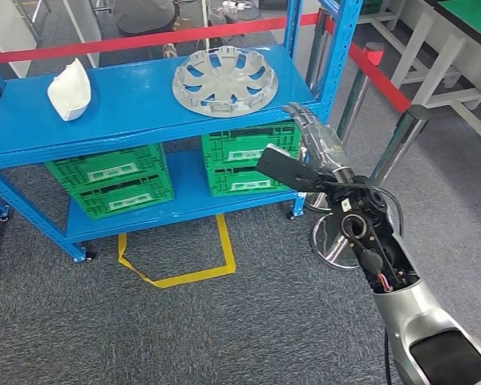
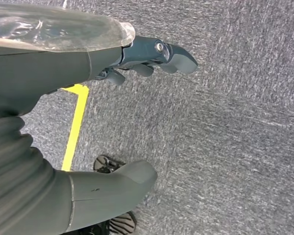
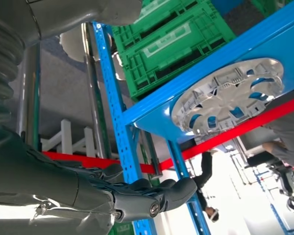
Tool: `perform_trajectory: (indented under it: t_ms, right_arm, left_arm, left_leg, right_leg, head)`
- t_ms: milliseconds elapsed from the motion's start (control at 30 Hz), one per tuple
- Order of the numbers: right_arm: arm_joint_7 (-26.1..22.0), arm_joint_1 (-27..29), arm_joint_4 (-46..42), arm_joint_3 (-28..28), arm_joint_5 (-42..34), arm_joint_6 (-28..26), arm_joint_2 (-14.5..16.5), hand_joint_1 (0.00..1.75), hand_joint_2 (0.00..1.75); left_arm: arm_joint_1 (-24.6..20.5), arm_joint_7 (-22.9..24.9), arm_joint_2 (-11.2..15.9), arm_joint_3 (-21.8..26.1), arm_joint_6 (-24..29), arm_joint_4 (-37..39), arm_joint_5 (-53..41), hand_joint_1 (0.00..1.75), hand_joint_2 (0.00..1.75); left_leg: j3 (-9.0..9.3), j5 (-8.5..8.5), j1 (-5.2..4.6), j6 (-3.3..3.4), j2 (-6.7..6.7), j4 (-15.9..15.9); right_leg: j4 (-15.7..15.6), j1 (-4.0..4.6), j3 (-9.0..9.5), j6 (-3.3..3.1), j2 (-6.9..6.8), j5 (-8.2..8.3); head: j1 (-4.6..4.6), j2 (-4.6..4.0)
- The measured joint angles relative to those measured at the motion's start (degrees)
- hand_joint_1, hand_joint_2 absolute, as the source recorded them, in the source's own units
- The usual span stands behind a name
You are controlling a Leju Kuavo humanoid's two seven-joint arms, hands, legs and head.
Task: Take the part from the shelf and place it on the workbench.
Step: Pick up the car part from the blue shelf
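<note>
Floor: grey short-pile carpet (image 1: pixel 165 337), marked with an outline of yellow tape (image 1: pixel 183 277) in front of the shelf.

Shelf: blue metal two-tier rack (image 1: pixel 135 108) on small castors. Upper tier carries the silver round plastic wheel cover (image 1: pixel 224 80), lying flat toward the right end, and a white curved plastic part (image 1: pixel 70 90) toward the left end, the two well apart. Lower tier holds two groups of green plastic crates (image 1: pixel 114 180), one at the left and one at the right, with a bare gap of blue board between them.

Surroundings: a red barrier strip (image 1: pixel 165 36) runs behind the shelf and continues to the right on chrome posts with round bases (image 1: pixel 335 241). White table frames (image 1: pixel 431 72) stand at the far right, with a green surface at the corner. A person sits behind the barrier, partly seen.

Right hand (image 1: pixel 313 144): raised at the shelf's right end, just beside the front corner upright, near the wheel cover but apart from it. Fingers extended and lightly apart, thumb out to the side, holding nothing.

Left hand (image 2: pixel 131 117): seen from its wrist camera over the carpet and yellow tape. Fingers (image 2: pixel 167 56) straight, thumb set well apart from them, nothing between.
</note>
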Motion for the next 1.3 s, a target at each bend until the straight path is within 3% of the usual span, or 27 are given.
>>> perform_trajectory:
  t_ms: [433,567,733,1000,1300]
  right_arm:
    - [0.8,0.4,-2.8,-1.1,-0.4,0.2,-0.1,0.00,1.75]
    - [0.6,0.5,-3.6,-1.7,-0.4,-1.3,-0.2,0.00,1.75]
    - [1.1,-0.9,-2.8,-0.9,-2.1,-1.2,0.0,0.00,1.75]
    - [-2.2,-5.3,4.3,1.0,-3.6,-5.1,1.0,0.00,1.75]
    - [0.1,-5.0,5.5,1.3,-4.0,-4.7,1.0,0.00,1.75]
  left_arm:
    - [0.1,0.0,0.0,0.0,-0.1,0.0,-0.6,0.00,1.75]
    - [0.2,-0.1,0.1,0.0,-0.1,0.0,0.0,0.00,0.00]
    - [0.8,-0.5,1.3,0.2,-1.2,0.0,2.7,0.00,0.00]
    - [2.8,-0.7,2.6,1.6,-2.7,0.0,5.2,0.00,0.00]
    - [2.9,0.6,3.0,2.3,-4.0,0.0,4.6,0.00,0.00]
  left_leg:
    - [-0.01,0.00,0.00,0.00,-0.01,0.0]
    - [-0.04,0.00,0.00,0.00,-0.01,0.0]
    - [-0.08,0.00,0.01,0.00,-0.02,0.0]
    - [-0.12,0.01,0.01,0.00,-0.19,0.0]
    - [-0.12,0.01,0.00,0.00,-0.20,0.0]
  right_leg:
    - [0.0,0.00,0.00,0.00,0.00,0.00]
    - [0.0,0.00,0.03,0.00,-0.02,0.00]
    - [0.0,0.01,0.03,0.00,-0.04,0.00]
    - [0.0,0.02,0.03,0.00,-0.16,-0.01]
    - [0.0,0.00,-0.03,0.00,-0.16,-0.01]
  head:
    - [-0.01,0.00]
    - [0.01,0.00]
    - [0.00,0.00]
    - [0.02,0.00]
    - [0.04,-0.01]
